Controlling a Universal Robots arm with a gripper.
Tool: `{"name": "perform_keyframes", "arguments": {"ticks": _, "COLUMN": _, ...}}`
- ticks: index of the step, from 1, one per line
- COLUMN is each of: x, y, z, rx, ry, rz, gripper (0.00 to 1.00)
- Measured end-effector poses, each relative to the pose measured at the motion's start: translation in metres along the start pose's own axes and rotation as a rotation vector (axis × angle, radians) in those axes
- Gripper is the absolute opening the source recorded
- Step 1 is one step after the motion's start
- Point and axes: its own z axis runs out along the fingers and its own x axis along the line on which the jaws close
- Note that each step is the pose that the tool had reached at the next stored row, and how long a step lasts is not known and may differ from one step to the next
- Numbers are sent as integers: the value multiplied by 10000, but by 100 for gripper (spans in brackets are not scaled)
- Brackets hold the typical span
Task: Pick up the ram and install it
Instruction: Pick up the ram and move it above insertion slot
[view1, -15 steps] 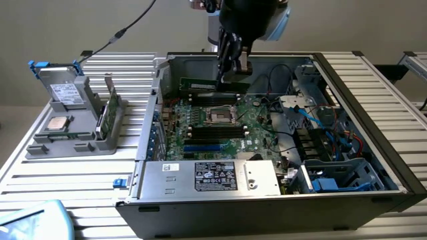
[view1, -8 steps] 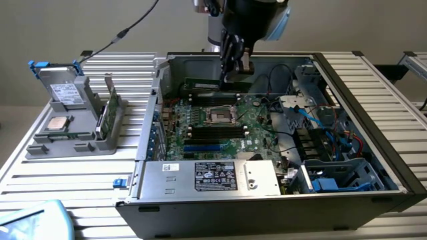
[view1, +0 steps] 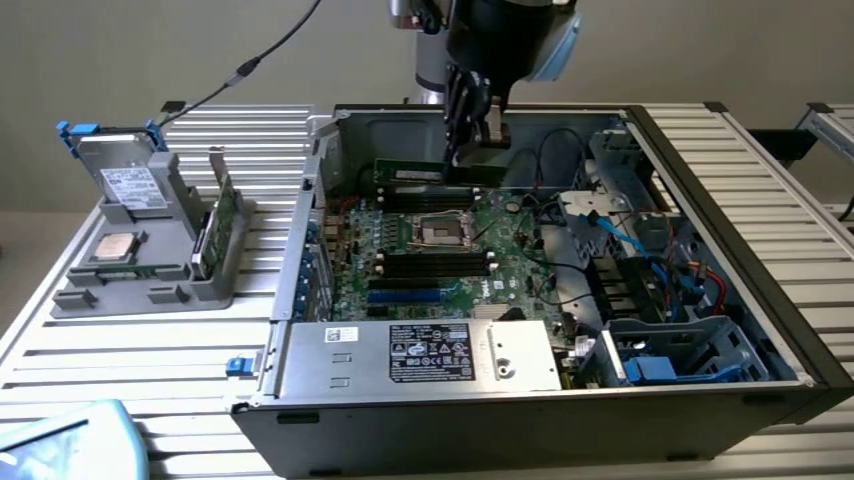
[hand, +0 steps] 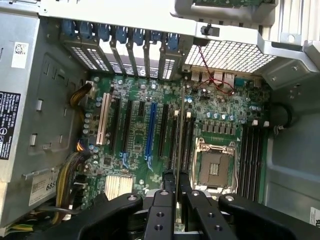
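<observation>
Fingers (hand: 168, 181) pinch ram (view1: 420, 173) edge above open motherboard (view1: 527, 270).

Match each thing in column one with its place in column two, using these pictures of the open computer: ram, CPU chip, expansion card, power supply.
Column one:
1. ram
2. CPU chip
3. expansion card
4. power supply

Column two:
A. standing on edge in the gray tray
B. gripped by the tool over the motherboard
C. lying flat on the gray tray
D. inside the case, bearing a black label

Pairs: 1-B, 2-C, 3-A, 4-D
</observation>
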Motion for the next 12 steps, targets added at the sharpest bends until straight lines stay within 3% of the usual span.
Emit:
{"name": "perform_keyframes", "arguments": {"ticks": 3, "x": -32, "y": -11, "z": 12, "rx": 106, "ry": 65, "rz": 10, "gripper": 14}}
{"name": "perform_keyframes", "arguments": {"ticks": 5, "x": -57, "y": -18, "z": 16, "rx": 228, "ry": 119, "rz": 15, "gripper": 14}}
{"name": "perform_keyframes", "arguments": {"ticks": 8, "x": -91, "y": -27, "z": 18, "rx": 481, "ry": 215, "rz": 22, "gripper": 14}}
{"name": "perform_keyframes", "arguments": {"ticks": 11, "x": -123, "y": -33, "z": 20, "rx": 798, "ry": 294, "rz": 32, "gripper": 14}}
{"name": "perform_keyframes", "arguments": {"ticks": 12, "x": -126, "y": -34, "z": 24, "rx": 852, "ry": 296, "rz": 63, "gripper": 14}}
